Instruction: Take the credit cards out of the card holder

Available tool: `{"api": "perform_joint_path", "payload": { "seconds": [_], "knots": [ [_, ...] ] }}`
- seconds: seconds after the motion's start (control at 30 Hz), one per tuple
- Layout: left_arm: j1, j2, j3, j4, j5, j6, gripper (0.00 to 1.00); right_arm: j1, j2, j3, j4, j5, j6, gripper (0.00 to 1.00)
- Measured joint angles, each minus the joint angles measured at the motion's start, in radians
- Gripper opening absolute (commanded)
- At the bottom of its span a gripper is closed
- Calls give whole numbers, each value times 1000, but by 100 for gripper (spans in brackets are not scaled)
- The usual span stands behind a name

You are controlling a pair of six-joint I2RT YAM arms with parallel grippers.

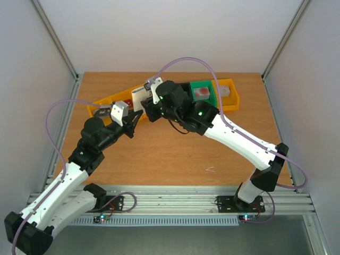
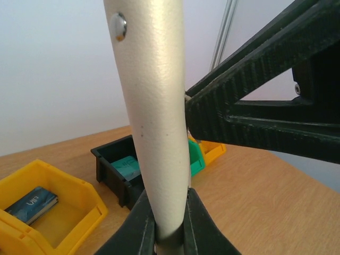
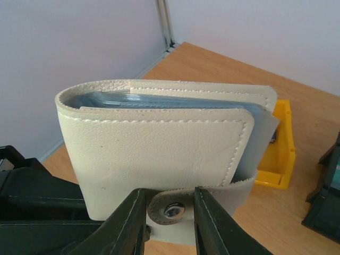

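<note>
Wide wooden table [image 1: 170, 159] fills the overhead view, with both arms reaching to upper centre. Yellow bin [image 2: 79, 186] sits lower left in the left wrist view, a black bin [image 2: 109, 156] just right of it, and a thick, book-like VIP box [image 2: 32, 204] lies flat inside the yellow one. Up off the table, the card holder [image 3: 159, 154] stands on edge, beige face out. Left claw [image 2: 170, 228] is clamped tight on its bottom edge. Bluish credit cards [image 3: 159, 101] peek from the top fold. Right claw [image 3: 169, 218] sits narrow either side of the snap tab [image 3: 169, 210]; I cannot tell if it's pinching.
</note>
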Motion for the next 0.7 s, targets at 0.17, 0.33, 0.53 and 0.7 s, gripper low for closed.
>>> {"api": "perform_joint_path", "payload": {
  "seconds": [0.17, 0.33, 0.53, 0.7],
  "knots": [
    [0, 3, -4, -1, -6, -11, 0, 8, 29, 33, -31, 40, 2, 20],
    [0, 12, -17, -15, -16, -10, 0, 16, 51, 36, -60, 84, 5, 8],
    [0, 14, -26, -5, -11, -7, 0, 4, 65, 36, -130, 164, 14, 1],
    [-5, -1, -26, 3, 16, -8, 0, -27, 58, 16, -146, 203, 6, 1]
  ]
}}
